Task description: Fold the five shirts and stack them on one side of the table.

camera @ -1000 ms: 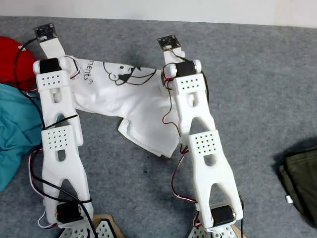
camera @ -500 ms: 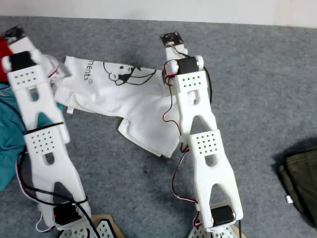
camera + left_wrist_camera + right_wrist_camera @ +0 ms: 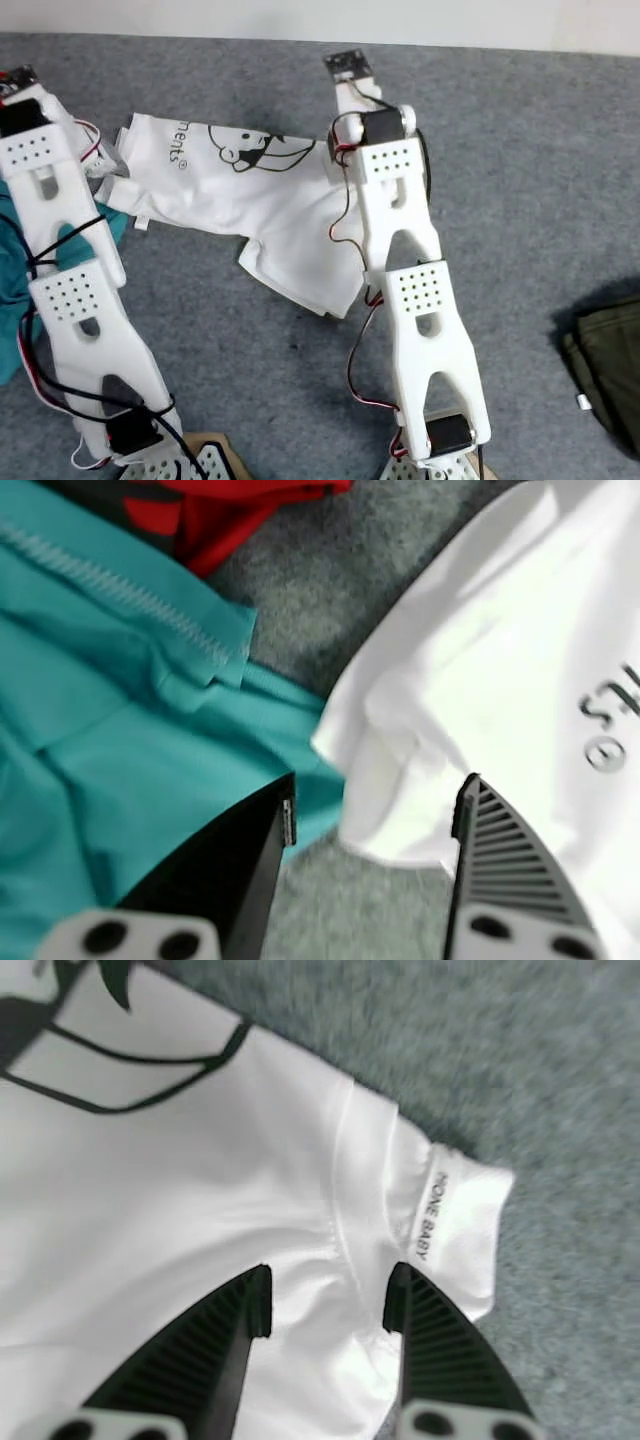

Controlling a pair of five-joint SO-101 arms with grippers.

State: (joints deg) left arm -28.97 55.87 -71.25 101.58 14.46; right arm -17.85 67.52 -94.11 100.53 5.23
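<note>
The left claw point(image 3: 375, 802) is spread wide. Between its black ribbed fingers point(image 3: 500, 845) lies the hem of a sleeve of the white fabric shirt with a black cartoon print point(image 3: 500, 630). Whether the tips touch the cloth cannot be told. That sleeve edge meets a crumpled teal fabric shirt point(image 3: 110, 710), which runs out under the other finger. Just beyond the teal one lies a bright red fabric garment point(image 3: 240, 505), with a strip of the grey felt-like table point(image 3: 300, 590) bare between them.

The right claw point(image 3: 328, 1290) is also spread, and no cloth is pinched in it. It stands over the white shirt's stitched seam beside a small printed tab, close to where the fabric ends on bare grey.

From above, the white shirt lies loosely spread on the left-centre part of the table, between the two white plastic arms. Its printed side faces up, and one rumpled flap reaches toward the table's middle. The left arm point(image 3: 70, 290) stands at the shirt's left end and the right arm point(image 3: 410, 290) at its right end. The teal shirt lies along the table's left edge under the left arm. A dark olive folded garment point(image 3: 605, 370) rests at the right edge, well apart from the others.
</note>
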